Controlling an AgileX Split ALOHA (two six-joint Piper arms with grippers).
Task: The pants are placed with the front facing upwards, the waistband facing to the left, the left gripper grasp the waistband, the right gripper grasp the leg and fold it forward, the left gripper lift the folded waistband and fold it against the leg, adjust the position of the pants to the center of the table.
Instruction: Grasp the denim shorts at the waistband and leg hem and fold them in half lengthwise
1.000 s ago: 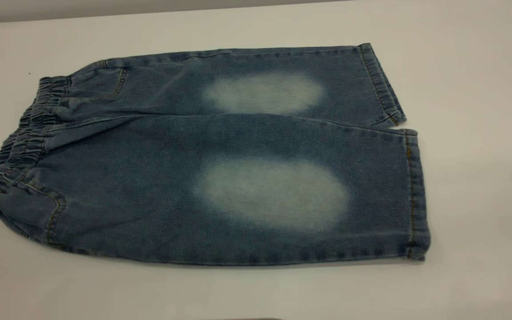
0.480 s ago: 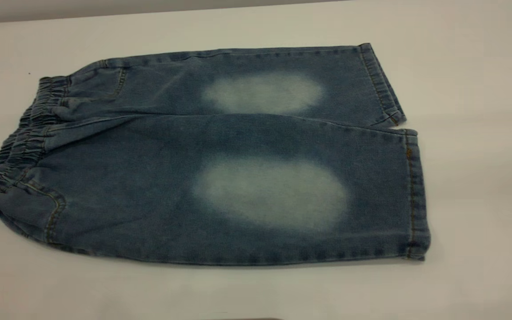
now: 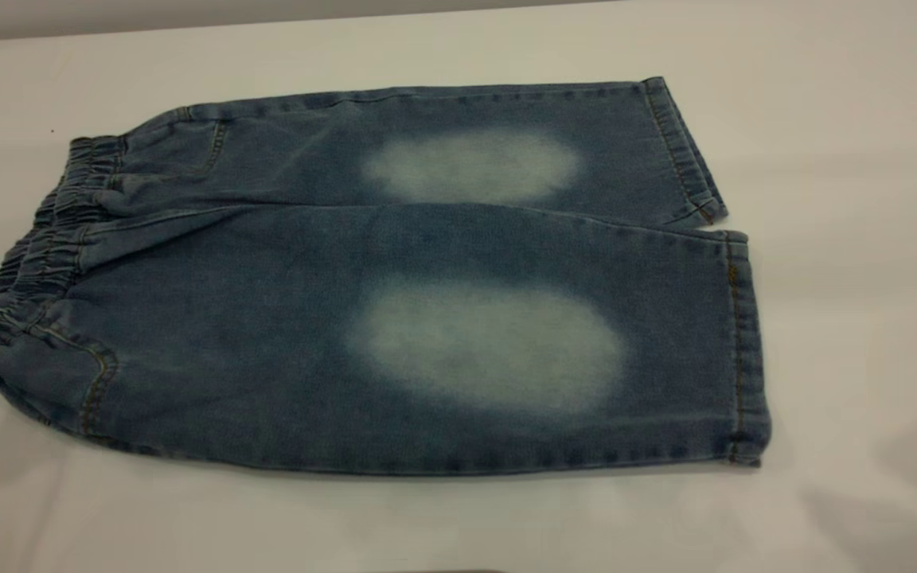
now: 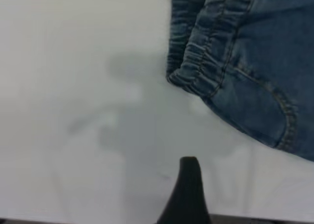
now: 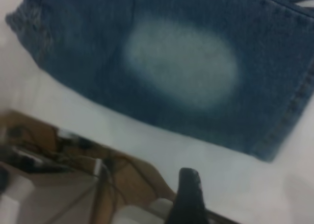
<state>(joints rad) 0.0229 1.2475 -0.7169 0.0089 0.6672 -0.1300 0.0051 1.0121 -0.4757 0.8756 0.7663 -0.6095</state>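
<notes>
1. The small blue denim pants lie flat and face up on the big plain white surface. The dark blue gathered waistband points to the left, and the two legs point to the right. Each leg has a pale oval patch on it. Nothing is folded yet.

2. The step in hand looks like the first reach: the left gripper goes for the waistband, and the right gripper goes for a leg.

3. To do it well, each gripper should come down gently and pinch the cloth right at its edge. They should lift at the same time, so the pants fold straight and do not bunch up.

4. The black left gripper hangs over the bare surface, near the bottom corner of the waistband but not touching it. Only one black fingertip shows, so I cannot tell if it is wide or narrow.

5. The black right gripper sits above the near edge of the surface, close to the near leg but apart from it. Only one dark finger shows here too, so I cannot tell its state. It holds nothing.

6. No arm shows in the outside view.
</notes>
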